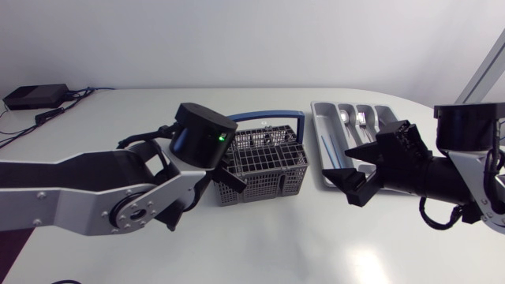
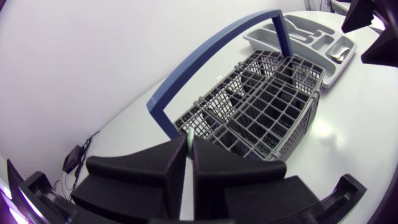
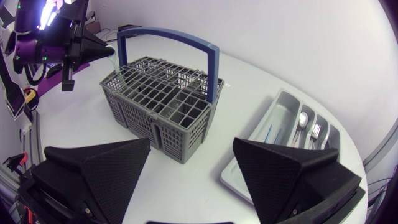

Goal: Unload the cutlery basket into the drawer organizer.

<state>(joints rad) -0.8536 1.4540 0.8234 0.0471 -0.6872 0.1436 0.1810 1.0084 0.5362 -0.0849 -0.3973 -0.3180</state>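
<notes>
1. From overhead only: both arms at once, coming in from opposite sides of the table (image 1: pixel 252 244), with the cutlery basket (image 1: pixel 268 166) near the middle and the drawer organizer (image 1: pixel 317 110) just beside it, on the right arm's side.
2. Through the left wrist view: the left gripper (image 2: pixel 188 158) pressed narrow onto a thin pale-green piece (image 2: pixel 188 138), pinched from both sides with a good length of it hanging down to the basket in the right wrist view. Cannot tell what sort of utensil.
3. There too, and nowhere else so plainly: a look down into the basket's grid cells, with something dark in a few of them, too dim to name, and the blue handle (image 2: pixel 205 56) arching over.
4. Only through the right wrist view: the right gripper (image 3: pixel 192 146) spread wide with nothing between its fingers, the basket ahead of it and the organizer ahead and off to the side.
5. Clearest in that same view: a spoon (image 3: pixel 303 120) and a fork (image 3: pixel 315 132) lying in neighbouring compartments, and a thin blue piece (image 3: pixel 268 132) in the long compartment nearest the basket.
6. Left arm: in low from the side, folded at the elbow, wrist turned so as to put the left gripper at the basket's corner nearest that arm.
7. Right arm: stretched in level from the other side, wrist aimed toward the basket, holding the right gripper above the organizer's near end.
</notes>
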